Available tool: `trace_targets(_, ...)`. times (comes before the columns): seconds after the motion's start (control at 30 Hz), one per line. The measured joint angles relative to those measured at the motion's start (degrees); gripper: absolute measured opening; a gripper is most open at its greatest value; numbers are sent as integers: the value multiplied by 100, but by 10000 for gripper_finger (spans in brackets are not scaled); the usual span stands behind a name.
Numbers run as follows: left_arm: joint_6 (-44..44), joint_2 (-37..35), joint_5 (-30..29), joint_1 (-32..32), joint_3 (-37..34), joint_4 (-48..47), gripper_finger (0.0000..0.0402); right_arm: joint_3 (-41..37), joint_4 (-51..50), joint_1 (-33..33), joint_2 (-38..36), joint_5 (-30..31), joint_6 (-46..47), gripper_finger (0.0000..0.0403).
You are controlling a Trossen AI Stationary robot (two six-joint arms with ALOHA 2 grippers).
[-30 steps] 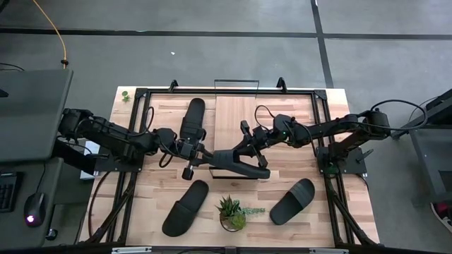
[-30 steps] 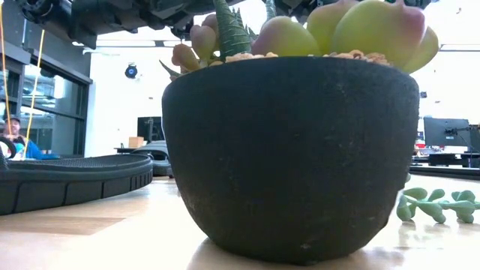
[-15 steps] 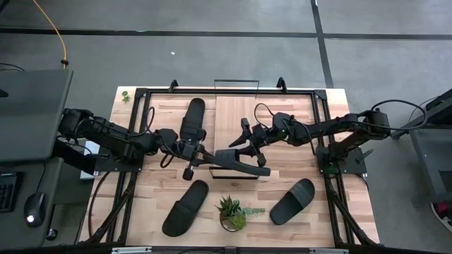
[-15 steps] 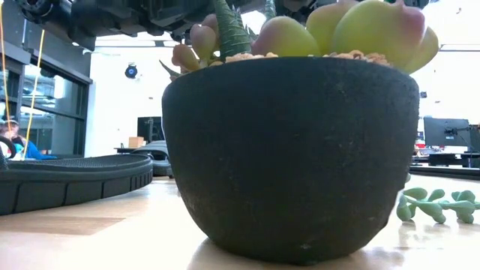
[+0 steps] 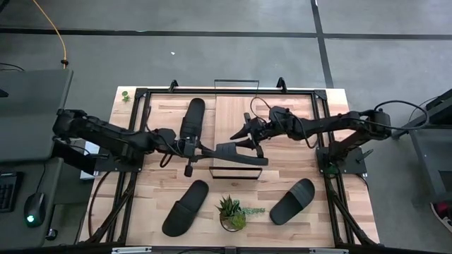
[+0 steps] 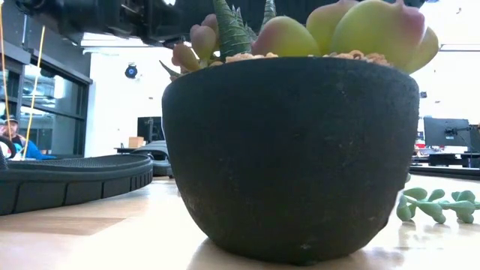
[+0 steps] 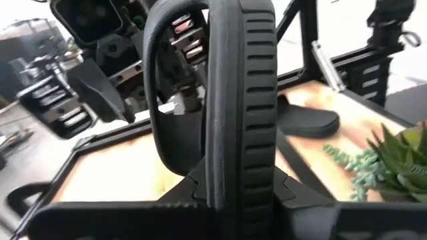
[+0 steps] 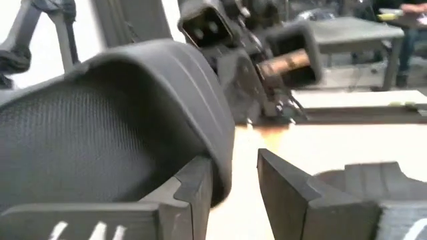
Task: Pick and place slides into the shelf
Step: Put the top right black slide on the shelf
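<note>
My left gripper (image 5: 205,150) is shut on a black slide (image 5: 244,154), held in the air over the near end of the shelf (image 5: 236,113), a light-wood board with black wire ends. My right gripper (image 5: 245,132) stands open at the slide's far side, its fingers by the strap (image 8: 147,87). Another slide (image 5: 192,118) lies flat just left of the shelf. Two more lie on the table near the front, one to the left (image 5: 186,208) and one to the right (image 5: 292,201). My left gripper pinches one end of the slide's sole (image 7: 241,175) between its two fingers, coming level from the table's left, along the slide's length. The slide stands on its long edge, reaching toward the right, lifted clear. My right gripper has the strap's rim beside one finger (image 8: 197,183); whether they touch, I cannot tell.
A black pot with succulents (image 5: 232,214) stands at the near middle between the two front slides and fills the low view (image 6: 289,150). A black frame (image 5: 141,127) runs round the tabletop. A person (image 6: 11,139) sits far off in the room.
My right gripper has opened and drawn back a little toward the table's far edge. The slide, still in my left gripper, has swung its free end toward the far edge and now lies more level across the shelf's near end.
</note>
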Motion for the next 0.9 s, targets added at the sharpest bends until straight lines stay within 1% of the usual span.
trace_targets(0.2, 84, -694, -191, -2, 1, -911, 33, 2, -496, -124, -293, 17, -8, 108)
trace_targets(0.4, 128, -1039, -251, -3, 0, -1265, 34, 2, -773, -111, -524, -44, -9, 108)
trace_targets(0.53, 885, -1060, -303, -9, 0, -1278, 36, 2, -794, -112, -593, -33, -10, 108)
trace_targets(0.67, 1439, -1065, -623, -15, 0, -1451, 33, 2, -815, -113, -597, -60, -13, 108)
trace_targets(0.73, 1711, -1065, -919, -11, 0, -1698, 34, 2, -829, -122, -598, -61, -30, 108)
trace_targets(0.9, 2023, -1063, -1593, -10, 0, -2043, 35, -2, -969, -273, -830, -87, -13, 108)
